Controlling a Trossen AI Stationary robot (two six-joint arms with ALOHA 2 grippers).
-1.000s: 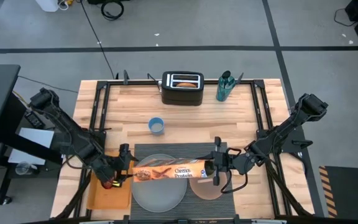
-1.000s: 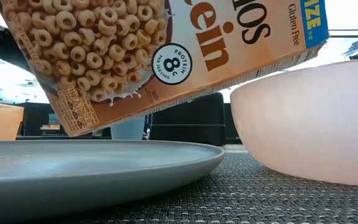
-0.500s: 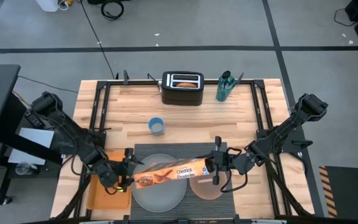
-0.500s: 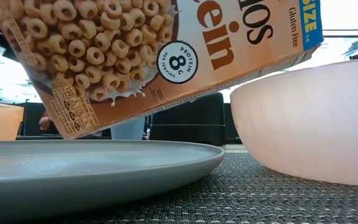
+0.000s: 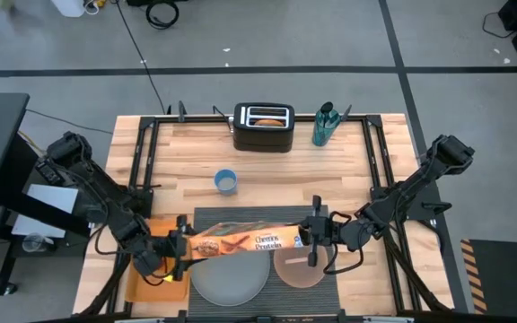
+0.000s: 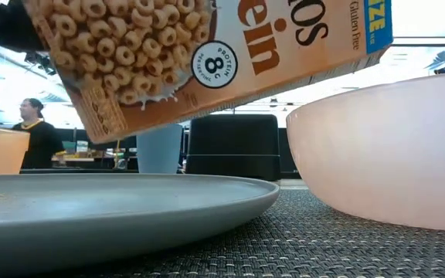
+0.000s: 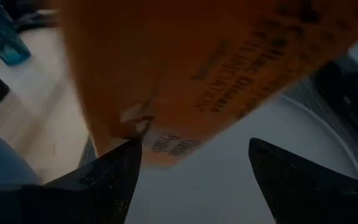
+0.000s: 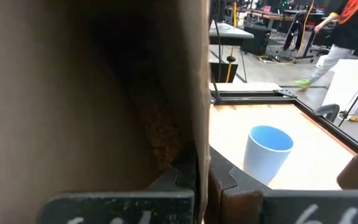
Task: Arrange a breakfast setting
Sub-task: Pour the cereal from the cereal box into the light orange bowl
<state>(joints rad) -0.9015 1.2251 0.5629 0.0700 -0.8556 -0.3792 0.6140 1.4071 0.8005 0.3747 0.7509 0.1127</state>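
Since prev frame cereal box rose, levelled. Our right gripper clamps its end; left gripper, wide open, brackets opposite end above plate. Handover step; next, left closes.

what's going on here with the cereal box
The right arm holds the orange cereal box lying sideways in the air above the grey plate and pink bowl on the dark placemat. The right gripper is shut on one end. The left gripper is at the other end, its fingers spread wide.
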